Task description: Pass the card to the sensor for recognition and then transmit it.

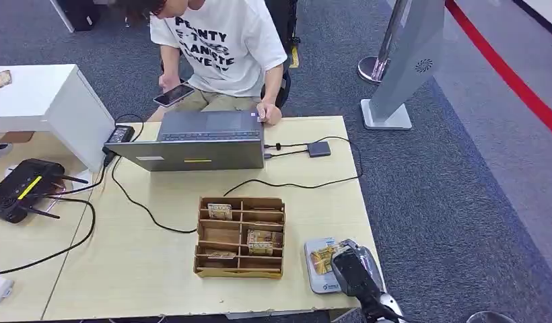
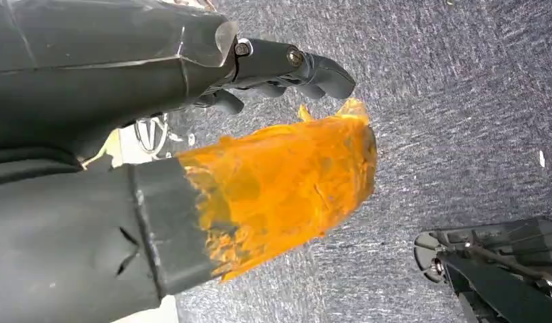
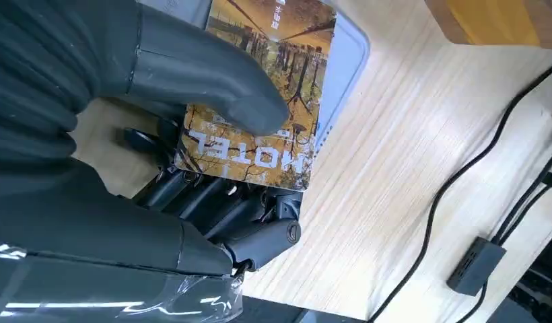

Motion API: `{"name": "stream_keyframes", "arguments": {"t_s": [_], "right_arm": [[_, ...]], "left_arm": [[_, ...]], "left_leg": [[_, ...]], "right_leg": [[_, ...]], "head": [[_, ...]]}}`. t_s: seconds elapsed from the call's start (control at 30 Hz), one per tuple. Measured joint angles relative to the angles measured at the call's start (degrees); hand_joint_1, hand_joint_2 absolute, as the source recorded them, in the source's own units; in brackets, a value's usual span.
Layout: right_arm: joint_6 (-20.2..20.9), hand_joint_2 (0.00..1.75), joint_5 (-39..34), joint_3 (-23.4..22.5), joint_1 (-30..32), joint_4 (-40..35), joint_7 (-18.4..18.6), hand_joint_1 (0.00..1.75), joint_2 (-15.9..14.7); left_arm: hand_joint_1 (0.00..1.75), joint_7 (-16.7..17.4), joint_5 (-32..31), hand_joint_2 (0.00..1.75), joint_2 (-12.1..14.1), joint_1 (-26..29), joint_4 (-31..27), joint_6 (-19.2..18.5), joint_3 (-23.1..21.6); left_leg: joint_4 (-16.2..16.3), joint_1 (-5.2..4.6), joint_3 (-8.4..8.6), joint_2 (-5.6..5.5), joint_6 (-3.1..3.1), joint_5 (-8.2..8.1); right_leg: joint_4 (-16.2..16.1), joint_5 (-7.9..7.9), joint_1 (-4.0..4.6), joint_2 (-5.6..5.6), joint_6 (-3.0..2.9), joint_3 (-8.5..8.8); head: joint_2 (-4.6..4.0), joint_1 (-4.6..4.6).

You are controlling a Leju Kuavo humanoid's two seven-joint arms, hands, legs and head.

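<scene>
A hotel card [image 3: 250, 160] with an autumn-tree print is pinched in my right hand [image 3: 71, 215], the thumb [image 3: 192, 74] on top and dark fingers [image 3: 260, 242] underneath. It lies flat just over the grey sensor pad [image 3: 344, 60]. In the head view, my right hand [image 1: 357, 269] is at the table's near right corner, with the card [image 1: 320, 259] over the sensor pad [image 1: 316, 284]. My left hand [image 2: 192, 134] hangs over the carpet, its orange-taped thumb [image 2: 287, 182] apart from its fingers [image 2: 307, 67], holding nothing.
A wooden compartment box [image 1: 239, 237] with more cards stands left of the sensor. Behind it are an open laptop [image 1: 199, 138], a black cable and a small dark adapter [image 1: 319, 149]. A seated person [image 1: 219, 40] holds a phone. A black router [image 1: 24, 188] lies far left.
</scene>
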Motion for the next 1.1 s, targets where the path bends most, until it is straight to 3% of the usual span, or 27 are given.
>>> {"name": "stream_keyframes", "arguments": {"t_s": [1.1], "right_arm": [[-0.2,1.75,0.8,1.2,-0.9,0.9,0.2,1.75,-0.2]], "left_arm": [[0.0,0.0,-0.4,0.0,0.0,0.0,0.0,-0.2,0.6]], "left_leg": [[0.0,0.0,0.11,0.0,0.0,0.0]], "right_leg": [[0.0,0.0,0.0,0.0,0.0,0.11]], "head": [[0.0,0.0]]}}
